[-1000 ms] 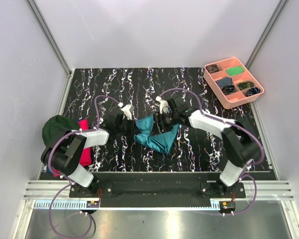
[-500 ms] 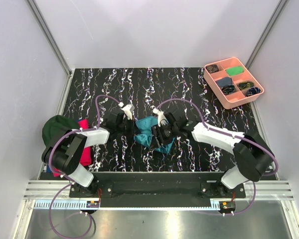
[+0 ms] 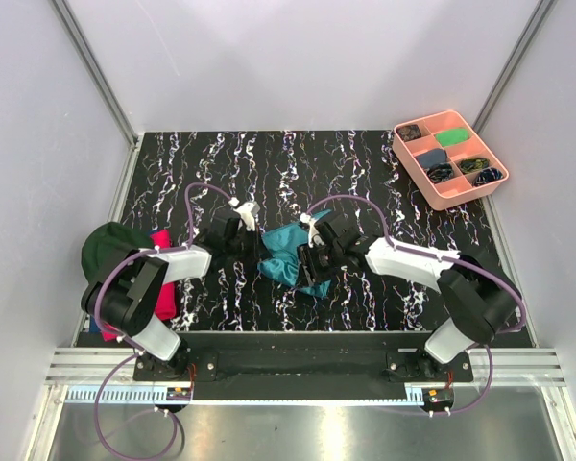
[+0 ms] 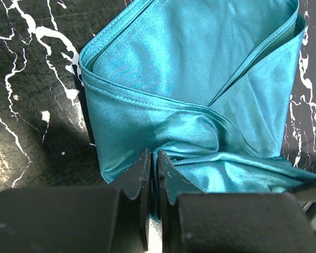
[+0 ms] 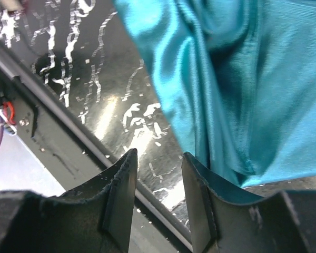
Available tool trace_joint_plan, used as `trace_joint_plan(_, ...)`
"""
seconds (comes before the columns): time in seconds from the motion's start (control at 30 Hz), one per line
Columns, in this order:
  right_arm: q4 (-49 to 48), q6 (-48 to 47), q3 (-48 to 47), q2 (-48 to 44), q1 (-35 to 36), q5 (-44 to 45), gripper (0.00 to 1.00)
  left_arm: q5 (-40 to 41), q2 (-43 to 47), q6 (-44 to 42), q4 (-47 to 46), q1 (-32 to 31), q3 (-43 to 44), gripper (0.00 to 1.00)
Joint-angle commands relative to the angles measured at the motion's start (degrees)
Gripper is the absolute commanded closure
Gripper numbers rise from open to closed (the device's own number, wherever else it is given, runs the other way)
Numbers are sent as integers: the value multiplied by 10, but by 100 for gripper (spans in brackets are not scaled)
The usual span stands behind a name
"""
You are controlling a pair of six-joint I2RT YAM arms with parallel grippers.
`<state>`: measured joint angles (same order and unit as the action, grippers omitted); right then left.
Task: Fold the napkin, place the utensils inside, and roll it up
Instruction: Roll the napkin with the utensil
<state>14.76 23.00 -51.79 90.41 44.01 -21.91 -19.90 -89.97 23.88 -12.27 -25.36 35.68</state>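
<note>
Because the napkin (image 3: 290, 257) lies bunched in a loose heap at the middle of the table (image 3: 269, 163), between the 2 arms, we judge the fold as not yet made. In the left wrist view its surface is shiny and fine-ribbed, and it drapes in soft overlapping layers. We expect it to be light, limp and somewhat slippery, so it should sag from any held point and slide on the glossy tabletop. 1 hemmed edge runs across the heap. We judge hems and corners the best places to pinch, taking 1 layer only so the cloth can be spread flat.

Left gripper (image 4: 152, 158): jaws pressed together on a gathered bit of the napkin at the heap's left side.

Right gripper (image 5: 158, 155): jaws apart, with only tabletop seen through the gap. The cloth lies just beside 1 finger.

We see no utensils in any view.

Further out, a pink-red cloth (image 3: 164, 300) and a dark green cap (image 3: 106, 252) sit at the left table edge, well apart from the napkin. A pink tray (image 3: 420, 170) stands at the far right corner.
</note>
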Motion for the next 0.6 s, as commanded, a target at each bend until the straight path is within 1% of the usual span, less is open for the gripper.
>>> trace_joint_plan(0.0,-13,1,9,7,-14,28,53,0,-12,-16,13,-3,14,100)
trace_joint_plan(0.23,-14,0,32,9,-37,29,53,-1,-16,-16,14,-4,18,100)
trace_joint_plan(0.33,-14,5,40,10,-38,22,53,-1,-16,-15,17,-4,20,100)
trace_joint_plan(0.57,-15,6,58,12,-38,35,52,1,-25,-11,34,-5,30,100)
